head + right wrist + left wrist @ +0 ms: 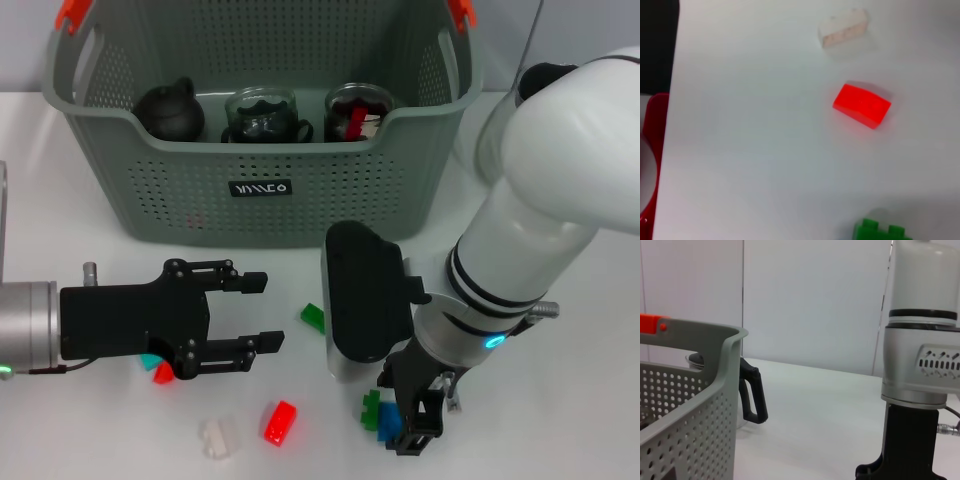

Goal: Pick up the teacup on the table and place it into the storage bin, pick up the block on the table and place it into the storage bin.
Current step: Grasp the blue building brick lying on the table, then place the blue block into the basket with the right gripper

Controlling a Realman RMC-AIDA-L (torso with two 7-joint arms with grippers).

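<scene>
The grey-green storage bin [262,190] stands at the back of the table, and its wall [685,405] fills one side of the left wrist view. Inside it are a dark teapot [170,110] and two glass teacups [260,115] [357,112]. Loose blocks lie in front: green [313,316], red [280,421] [862,105], white [219,437] [843,27], and a green and blue pair [380,415]. My right gripper [415,425] points down right beside that pair. My left gripper [262,313] hovers open and holds nothing, with a teal and red block [155,368] under it.
A glass jug with a black handle [752,395] stands to the right of the bin. My right arm's white forearm [540,220] [920,370] reaches over the right side of the table. A red-rimmed object [650,150] sits at the edge of the right wrist view.
</scene>
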